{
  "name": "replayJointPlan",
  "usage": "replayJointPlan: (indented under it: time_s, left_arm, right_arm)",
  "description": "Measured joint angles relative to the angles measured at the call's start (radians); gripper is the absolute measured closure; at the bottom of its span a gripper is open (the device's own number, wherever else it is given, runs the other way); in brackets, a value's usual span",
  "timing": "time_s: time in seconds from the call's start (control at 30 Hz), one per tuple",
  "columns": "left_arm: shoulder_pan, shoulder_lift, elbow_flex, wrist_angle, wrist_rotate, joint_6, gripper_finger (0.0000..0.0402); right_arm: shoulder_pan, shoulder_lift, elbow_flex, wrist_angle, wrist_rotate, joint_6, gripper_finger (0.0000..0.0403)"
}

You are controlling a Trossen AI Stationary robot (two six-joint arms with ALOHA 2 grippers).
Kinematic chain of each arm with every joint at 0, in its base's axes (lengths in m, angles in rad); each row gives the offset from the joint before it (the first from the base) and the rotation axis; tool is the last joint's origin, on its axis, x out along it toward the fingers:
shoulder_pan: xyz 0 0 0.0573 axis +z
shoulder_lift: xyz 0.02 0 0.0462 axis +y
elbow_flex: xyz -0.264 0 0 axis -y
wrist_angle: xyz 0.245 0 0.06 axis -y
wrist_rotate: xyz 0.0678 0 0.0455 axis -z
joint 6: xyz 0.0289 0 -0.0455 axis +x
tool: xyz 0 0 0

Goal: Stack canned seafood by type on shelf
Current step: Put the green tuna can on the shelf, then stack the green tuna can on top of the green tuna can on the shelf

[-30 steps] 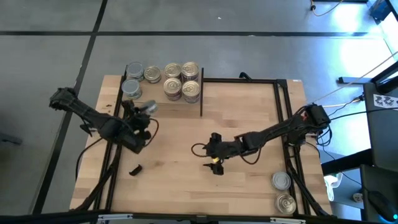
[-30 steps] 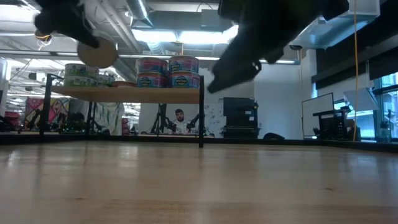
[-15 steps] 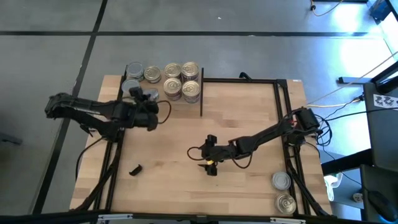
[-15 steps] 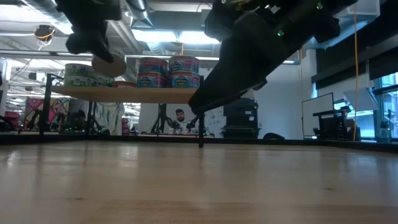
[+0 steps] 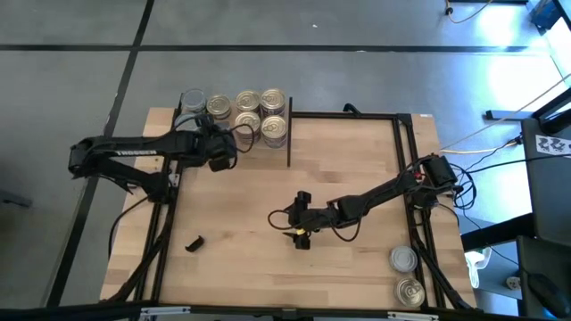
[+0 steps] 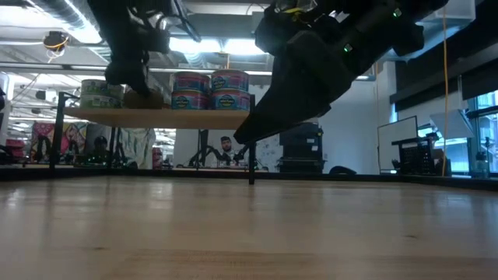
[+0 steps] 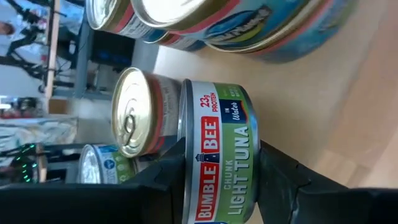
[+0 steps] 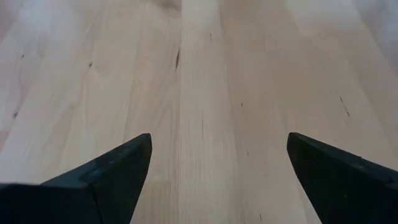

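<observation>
The shelf (image 5: 268, 153) stands at the table's far left, and several tins of canned seafood (image 5: 247, 103) rest on it, some stacked in twos. My left gripper (image 5: 223, 136) reaches over the shelf's near part, shut on a green-labelled tuna tin (image 7: 217, 155), next to a gold-topped tin (image 7: 134, 112). My right gripper (image 5: 302, 234) hangs open just above the bare tabletop (image 8: 205, 93) mid-table, with nothing between its fingers. Two more tins (image 5: 403, 259) sit on the table's near right corner. My left gripper pinches the tuna tin between its two fingers, one finger (image 7: 163, 180) on each flat end (image 7: 185, 155). The label wall faces the wrist camera. The fingers come slanting down from the table's left and near side. Whether the tin touches the shelf board (image 7: 323, 112) cannot be told.
The shelf's black upright post (image 5: 289, 143) and the black frame (image 5: 397, 160) border the open middle of the table. A small black object (image 5: 193, 242) lies near the left front. People and equipment show in the room beyond (image 6: 224, 149).
My left gripper has swung from the table's left side toward the far edge and right, over the shelf, turning as it went and keeping the tuna tin. My right gripper has sunk a little toward the table, then kept still.
</observation>
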Motion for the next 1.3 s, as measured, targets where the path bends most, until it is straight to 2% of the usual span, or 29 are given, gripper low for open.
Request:
replayJointPlan:
  time_s: [0.13,0.33,0.43,0.53,0.7,1.0,1.17,1.3]
  left_arm:
    - [0.048,0.03,0.001,0.007,-0.015,0.006,0.0262]
    - [0.091,0.04,0.0,0.002,0.028,-0.019,0.0188]
    - [0.099,0.032,0.0,-0.001,0.098,-0.019,0.0166]
    - [0.097,0.029,0.0,-0.003,0.177,-0.017,0.0155]
    - [0.095,0.028,0.032,-0.072,0.218,-0.033,0.0153]
    - [-0.033,-0.014,0.177,-0.165,0.225,-0.134,0.0151]
    - [-0.092,-0.045,0.193,-0.165,0.196,-0.162,0.0151]
    - [-0.186,-0.07,0.193,-0.164,0.201,-0.217,0.0151]
  right_arm:
    - [0.0,0.0,0.0,0.0,0.0,0.0,0.0031]
    - [0.0,0.0,0.0,-0.001,0.0,0.0,0.0031]
    - [0.0,0.0,0.0,-0.001,0.0,0.0,0.0031]
    - [0.0,0.0,0.0,-0.001,0.0,-0.001,0.0031]
    - [0.0,0.0,0.0,-0.001,0.0,-0.001,0.0031]
    - [0.0,0.0,0.0,-0.001,0.001,-0.002,0.0031]
    - [0.0,0.0,0.0,-0.001,0.019,-0.002,0.0031]
    - [0.0,0.0,0.0,-0.001,0.027,-0.007,0.0031]
